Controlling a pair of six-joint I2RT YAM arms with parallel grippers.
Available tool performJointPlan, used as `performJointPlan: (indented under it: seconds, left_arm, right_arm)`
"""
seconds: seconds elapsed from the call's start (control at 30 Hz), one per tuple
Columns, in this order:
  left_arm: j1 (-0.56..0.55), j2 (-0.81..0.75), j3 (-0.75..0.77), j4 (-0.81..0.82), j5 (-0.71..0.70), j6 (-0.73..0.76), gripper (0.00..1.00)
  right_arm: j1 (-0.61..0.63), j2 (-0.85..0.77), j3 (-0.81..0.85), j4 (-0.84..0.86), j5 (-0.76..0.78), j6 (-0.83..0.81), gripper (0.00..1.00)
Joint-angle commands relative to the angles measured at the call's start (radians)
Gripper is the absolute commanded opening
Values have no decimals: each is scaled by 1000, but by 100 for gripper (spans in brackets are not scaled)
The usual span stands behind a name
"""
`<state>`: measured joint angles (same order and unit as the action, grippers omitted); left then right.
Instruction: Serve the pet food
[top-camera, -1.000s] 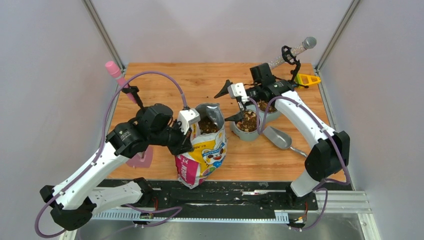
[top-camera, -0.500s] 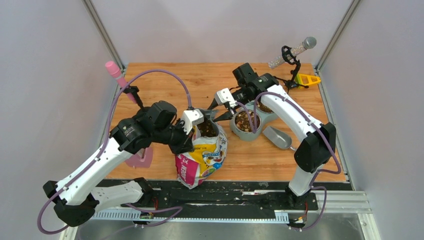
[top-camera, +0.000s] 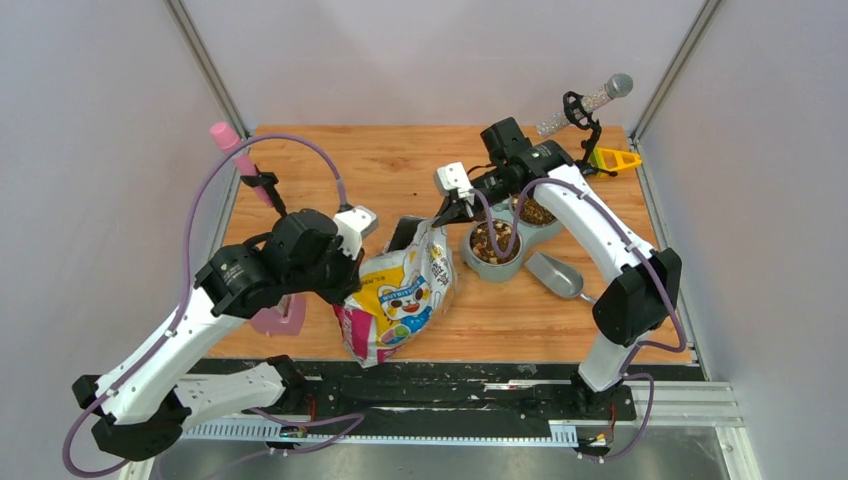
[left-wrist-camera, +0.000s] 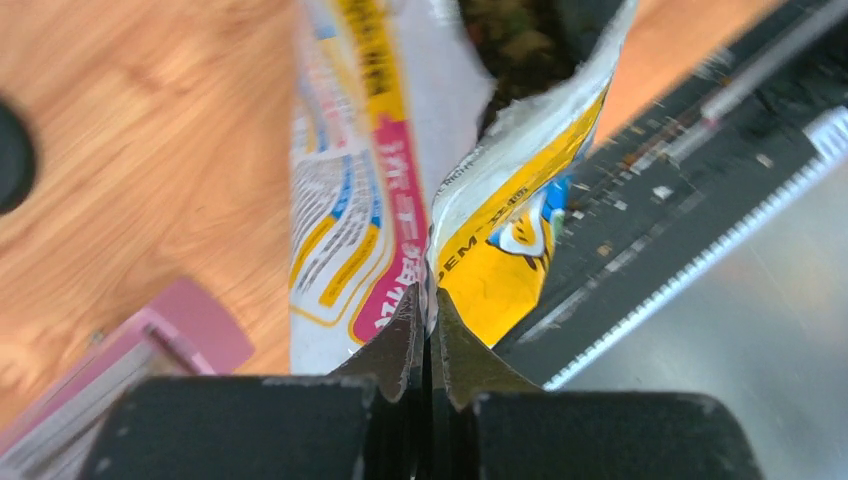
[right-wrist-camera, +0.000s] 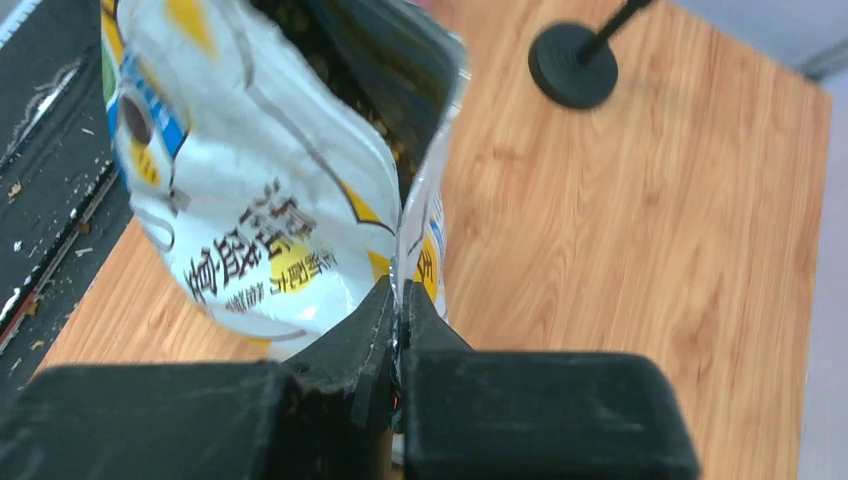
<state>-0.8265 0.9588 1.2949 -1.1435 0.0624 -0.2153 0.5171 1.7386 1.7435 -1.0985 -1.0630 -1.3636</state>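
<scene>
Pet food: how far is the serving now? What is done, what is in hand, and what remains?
Done, it seems: pet food lies in both cups of the double bowl, and the grey scoop rests on the table beside it. In hand: the left gripper and the right gripper each have their jaws shut on an edge of the open, leaning bag. Left, probably: closing the bag or setting it aside.

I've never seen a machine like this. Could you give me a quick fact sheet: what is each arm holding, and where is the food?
left pincer: shut on one edge of the bag
right pincer: shut on the opposite edge, at the bag's mouth
bag: open at the top, tilted, held between both arms
pet food: in the grey double bowl; more shows inside the bag
scoop: lying beside the bowl, not held
</scene>
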Motion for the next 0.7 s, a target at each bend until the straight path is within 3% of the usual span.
performJointPlan:
  seconds: [0.0, 0.17, 0.3, 0.43, 0.57, 0.67]
  left_arm:
    - [3, -12, 74, -152, -408, -227, 0]
    - [3, 79, 167, -452, -804, -516, 0]
    - [28, 114, 166, -522, -964, -693, 0]
    - [36, 131, 159, -522, -1092, -847, 0]
    - [36, 165, 191, -519, -1251, -935, 0]
    - [36, 190, 231, -478, -1334, -916, 0]
  right_arm:
    - [-105, -33, 4, 63, 237, 130, 0]
    - [-184, -61, -26, 103, 286, 177, 0]
    - [-195, -118, -83, 176, 307, 226, 0]
    - [-193, -258, -240, 486, 381, 495, 0]
    - [-134, -371, -407, 878, 736, 773, 0]
    - [-114, -398, -425, 973, 875, 883, 0]
